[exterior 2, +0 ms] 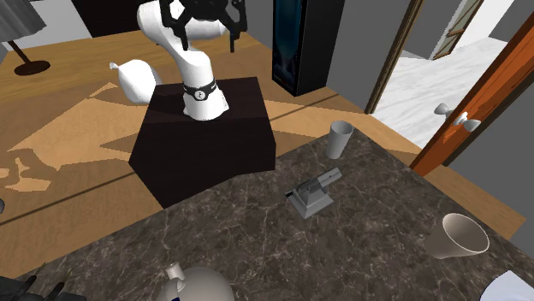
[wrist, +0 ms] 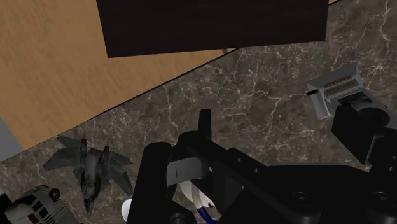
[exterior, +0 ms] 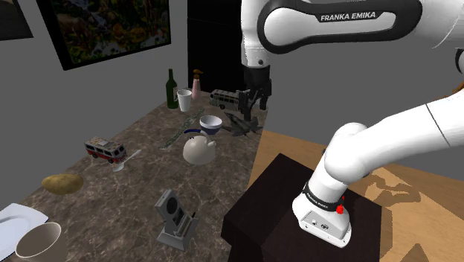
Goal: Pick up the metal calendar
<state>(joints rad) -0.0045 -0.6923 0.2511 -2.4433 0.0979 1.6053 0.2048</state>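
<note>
The calendar [exterior: 175, 216] is a small grey metal desk stand on the dark marble table [exterior: 134, 186], near the front edge and close to the black stand [exterior: 297, 216]. In the second exterior view the calendar [exterior 2: 312, 195] sits mid-table. My black gripper [exterior: 251, 103] hangs high over the far end of the table, above a toy jet [exterior: 242, 125] and far from the calendar. Its fingers stand apart with nothing between them. From the wrist, the calendar [wrist: 334, 94] lies beyond the gripper [wrist: 254, 149], off by one finger.
Between gripper and calendar stand a white teapot [exterior: 199, 149] and a bowl [exterior: 210, 122]. A toy bus [exterior: 105, 149], spoon [exterior: 126, 160], potato [exterior: 62, 182], cup [exterior: 37, 242] and plate [exterior: 15, 219] occupy the shoulder view's left. Bottles and a van [exterior: 225, 98] line the back.
</note>
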